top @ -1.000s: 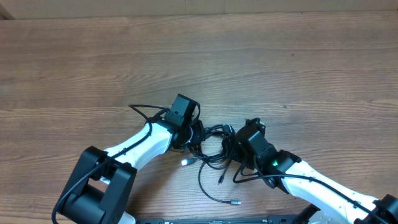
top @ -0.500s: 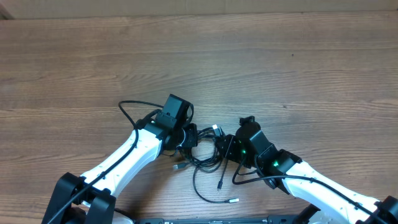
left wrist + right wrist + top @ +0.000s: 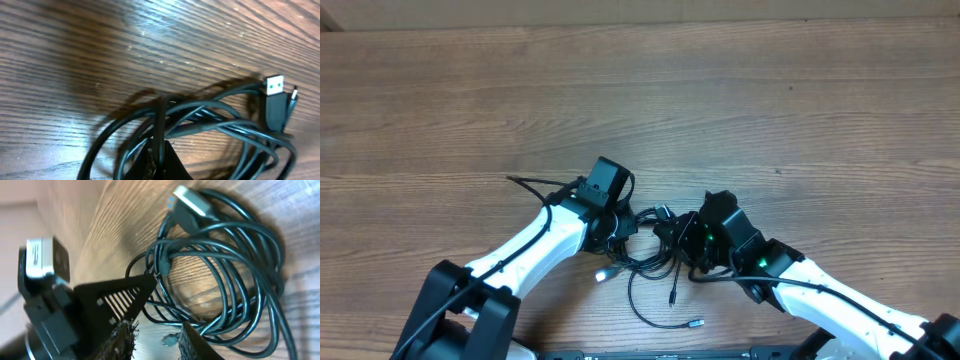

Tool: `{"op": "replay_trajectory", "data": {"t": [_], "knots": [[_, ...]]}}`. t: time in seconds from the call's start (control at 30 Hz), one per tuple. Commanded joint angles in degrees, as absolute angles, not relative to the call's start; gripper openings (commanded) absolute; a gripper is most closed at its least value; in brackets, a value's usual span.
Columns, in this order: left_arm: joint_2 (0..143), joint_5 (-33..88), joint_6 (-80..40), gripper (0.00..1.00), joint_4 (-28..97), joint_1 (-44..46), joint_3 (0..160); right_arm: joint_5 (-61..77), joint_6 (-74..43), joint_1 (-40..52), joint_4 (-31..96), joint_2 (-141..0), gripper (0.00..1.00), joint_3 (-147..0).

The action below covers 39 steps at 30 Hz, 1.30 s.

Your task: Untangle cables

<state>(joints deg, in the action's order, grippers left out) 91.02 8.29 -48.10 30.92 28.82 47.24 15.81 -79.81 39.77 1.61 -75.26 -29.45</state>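
Right tool point(image 3: 692, 240) narrower, nearer cables point(image 3: 642, 262)

A loose coil of thin dark cables point(image 3: 235, 275) lay on the wood-grain table point(image 3: 125, 220), several loops overlapping. At the top of the coil sat a rectangular silvery plug point(image 3: 189, 202) with a blue insert, its open end toward the upper left. The right gripper point(image 3: 170, 305) reached in from below. Its black fingers point(image 3: 120, 300) stood apart, with strands crossing the gap between them; whether any strand was pinched could not be told. A small silvery plug end point(image 3: 170, 340) showed low in that gap. On the left, blurred, hung the left arm point(image 3: 45, 300), black with a pale grey block on top.
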Motion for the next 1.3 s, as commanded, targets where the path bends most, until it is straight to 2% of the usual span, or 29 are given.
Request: {"op": "replay_trajectory", "data": {"t": [0.0,0.17,0.23,0.3,0.67,1.0,1.13,1.27], "knots": [[91.48,7.31,-50.41,0.05,30.52,29.28,46.92,14.33,-91.26,39.62,0.12,-78.06,0.29,-29.65],[91.48,7.49,-50.39,0.04,29.76,29.61,46.92,15.44,-91.96,39.62,-8.80,-83.44,0.30,-29.65],[91.48,7.38,-50.37,0.04,29.71,29.93,46.92,15.53,-91.96,39.62,-11.84,-85.62,0.37,-29.65],[91.48,7.05,-50.37,0.04,29.56,30.28,46.92,14.76,-91.98,39.62,-13.87,-87.88,0.38,-29.65],[91.48,7.25,-50.26,0.04,29.28,30.70,46.92,9.08,-94.76,39.62,-14.98,-95.77,0.43,-29.65],[91.48,12.78,-40.38,0.04,25.50,33.82,46.92,7.73,-94.78,39.62,-16.03,-98.83,0.47,-29.65],[91.48,13.58,-39.81,0.04,25.06,34.20,46.92,6.76,-94.80,39.46,-14.94,-98.83,0.31,-29.65],[91.48,13.54,-39.83,0.05,25.12,34.20,46.92,5.26,-96.23,38.24,-10.17,-98.83,0.18,-29.65]]}}
